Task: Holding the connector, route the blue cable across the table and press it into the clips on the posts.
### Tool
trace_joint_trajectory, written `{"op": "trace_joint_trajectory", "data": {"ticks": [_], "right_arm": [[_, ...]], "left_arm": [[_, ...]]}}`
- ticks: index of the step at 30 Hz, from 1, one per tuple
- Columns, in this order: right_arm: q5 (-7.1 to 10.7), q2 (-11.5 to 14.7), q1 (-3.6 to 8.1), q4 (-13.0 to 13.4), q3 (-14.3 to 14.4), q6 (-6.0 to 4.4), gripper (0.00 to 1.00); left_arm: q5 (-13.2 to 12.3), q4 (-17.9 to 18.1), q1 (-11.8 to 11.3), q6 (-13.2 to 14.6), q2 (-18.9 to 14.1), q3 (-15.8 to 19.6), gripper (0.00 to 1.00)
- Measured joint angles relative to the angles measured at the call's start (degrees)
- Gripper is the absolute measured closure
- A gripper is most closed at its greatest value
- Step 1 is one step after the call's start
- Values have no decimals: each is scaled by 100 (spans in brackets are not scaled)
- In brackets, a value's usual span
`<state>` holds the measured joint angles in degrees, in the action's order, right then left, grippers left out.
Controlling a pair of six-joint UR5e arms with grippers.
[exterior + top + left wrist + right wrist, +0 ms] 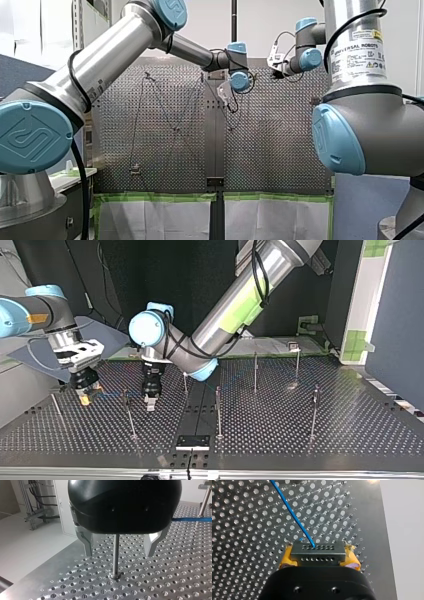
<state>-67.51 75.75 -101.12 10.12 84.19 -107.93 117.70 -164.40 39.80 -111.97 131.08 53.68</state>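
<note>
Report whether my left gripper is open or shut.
Open: the left gripper's metal fingers stand wide apart in its wrist view, a post showing between them.

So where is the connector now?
The connector is clamped in my right tool, at the top view's left, near the table edge, with the blue cable leaving it.

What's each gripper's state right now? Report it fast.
Left gripper: open, holding nothing.
Right gripper: shut on the connector, blue cable leading from it.

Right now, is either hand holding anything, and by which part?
My right hand grips the connector by its two ends between yellow pads, the blue cable leaving its face. My left hand is open around a post, holding nothing.
</note>
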Motion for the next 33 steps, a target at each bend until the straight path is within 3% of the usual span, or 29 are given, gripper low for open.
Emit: {"op": "trace_joint_trajectory", "data": {"ticks": [33], "right_arm": [[-184, -3, -61, -9, 7, 7, 100]], "left_arm": [[0, 0, 0, 0, 0, 0, 0]]}}
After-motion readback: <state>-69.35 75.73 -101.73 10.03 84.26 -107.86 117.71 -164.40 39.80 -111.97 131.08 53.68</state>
